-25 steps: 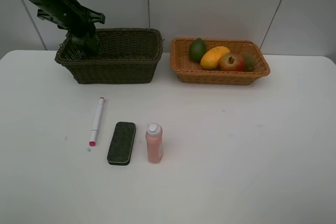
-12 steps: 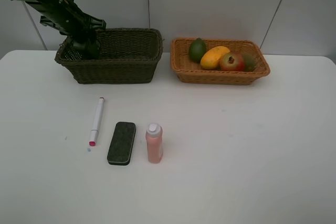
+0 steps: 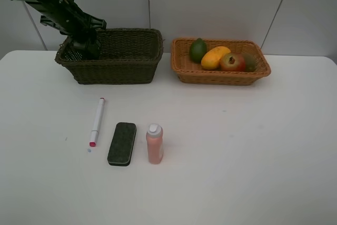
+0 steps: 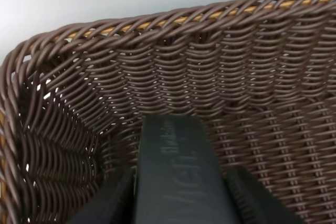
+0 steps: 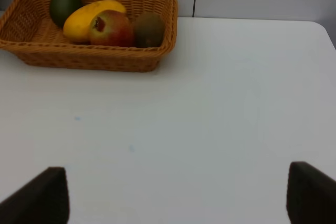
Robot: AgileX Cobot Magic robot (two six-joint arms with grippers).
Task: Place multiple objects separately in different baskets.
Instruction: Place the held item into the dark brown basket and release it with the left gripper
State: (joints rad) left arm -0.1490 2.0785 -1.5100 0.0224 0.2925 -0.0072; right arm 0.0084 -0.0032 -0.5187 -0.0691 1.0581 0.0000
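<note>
My left gripper (image 3: 87, 48) reaches into the left end of the dark green-brown basket (image 3: 113, 72). In the left wrist view its fingers (image 4: 110, 203) flank a dark green pump bottle (image 4: 173, 150) held inside that basket (image 4: 252, 77), close to the wall. The orange-tan basket (image 3: 221, 76) holds the avocado (image 3: 198, 49), mango (image 3: 215, 57), pomegranate (image 3: 232, 62) and kiwi (image 3: 249, 61). The marker (image 3: 97, 121), eraser pad (image 3: 122, 143) and pink bottle (image 3: 154, 144) lie on the table. My right gripper (image 5: 178, 192) is open over bare table, and is out of the exterior view.
The white table (image 3: 237, 151) stretches to the right and front of the three loose items. A white panelled wall stands right behind both baskets. The right wrist view shows the orange-tan basket (image 5: 79, 59) far ahead of the gripper.
My left arm has dropped a little lower into the dark basket since a second ago, then held still. Nothing else moved.
</note>
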